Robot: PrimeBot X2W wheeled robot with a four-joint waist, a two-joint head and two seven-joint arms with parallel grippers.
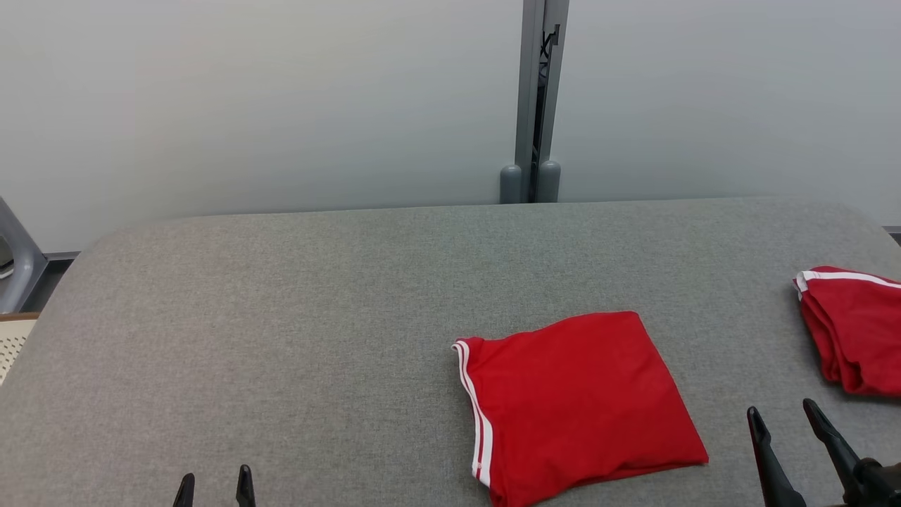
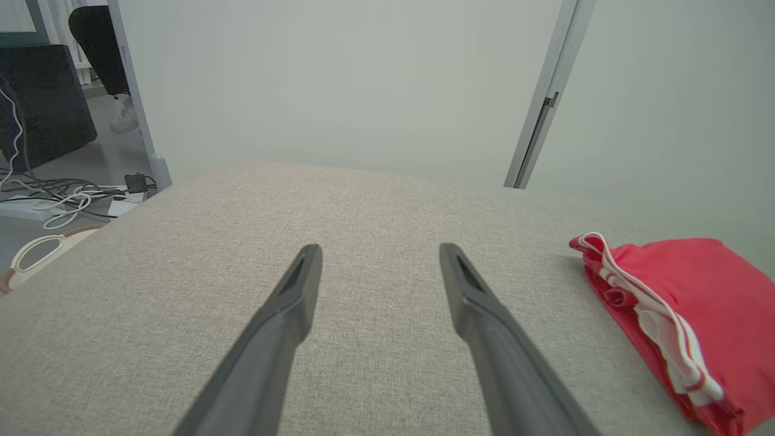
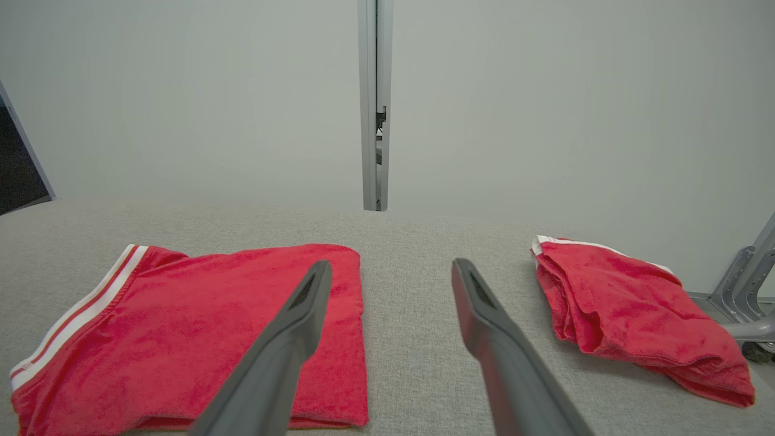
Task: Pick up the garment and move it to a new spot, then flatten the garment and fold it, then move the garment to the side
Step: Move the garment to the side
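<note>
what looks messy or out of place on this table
The bunched garment at the right edge of the table lies rumpled with uneven layers, unlike the folded garment lying flat near the middle. Nothing looks spilled or damaged.

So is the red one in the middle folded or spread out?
Folded. The middle red garment lies as a compact rectangle, white-striped edges stacked in layers.

No word, label, brand or number can be read anywhere from where I stand. The nearest thing to a marking is the pair of plain white stripes along the edge of the folded red garment (image 1: 577, 401), just left of the right claw (image 1: 780, 406), and they are stripes, not letters.
</note>
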